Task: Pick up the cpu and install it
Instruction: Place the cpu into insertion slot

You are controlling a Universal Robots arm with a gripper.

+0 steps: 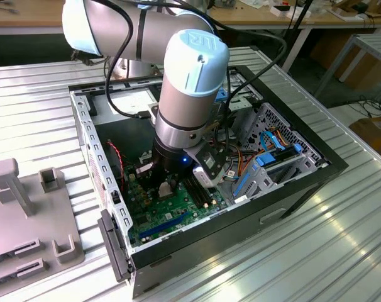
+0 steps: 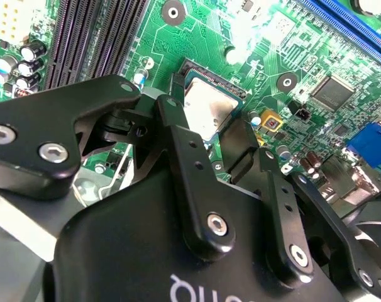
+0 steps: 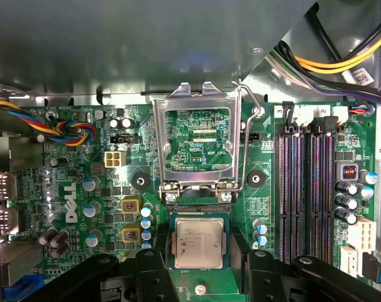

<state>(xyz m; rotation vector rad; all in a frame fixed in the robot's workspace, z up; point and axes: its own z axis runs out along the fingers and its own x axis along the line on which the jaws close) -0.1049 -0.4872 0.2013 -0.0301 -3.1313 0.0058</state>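
**Desk:** Where is the chip in this one?

**Field:** Inside the open computer case (image 1: 285, 201), low in the exterior view and just left of centre. There the arm (image 1: 190, 88) reaches down to the green motherboard (image 1: 171, 217). In both wrist views the cpu (image 3: 198, 243) (image 2: 206, 108) lies flat, metal top up, squarely between the jaws of the gripper (image 3: 200, 264).

**Desk:** Gripped or let go?

**Field:** Clasped, by the look of it. The black fingers (image 3: 156, 274) bear on two opposite edges of the chip, and no gap shows on either side.

**Desk:** And the socket?

**Field:** Right under it. A thin strip of the socket (image 3: 198, 208) shows just past one free edge of the cpu. Immediately beyond that, the silver load plate (image 3: 197, 141) stands flipped open. Whether the chip is seated or a shade above the socket cannot be told.

**Desk:** Orientation?

**Field:** The chip is square, so it has no long axis. Its gripped edges run parallel to the memory slots (image 3: 303, 189), which lie near but apart on one side. It looks squared to the socket, so any offset is likely vertical, not sideways.
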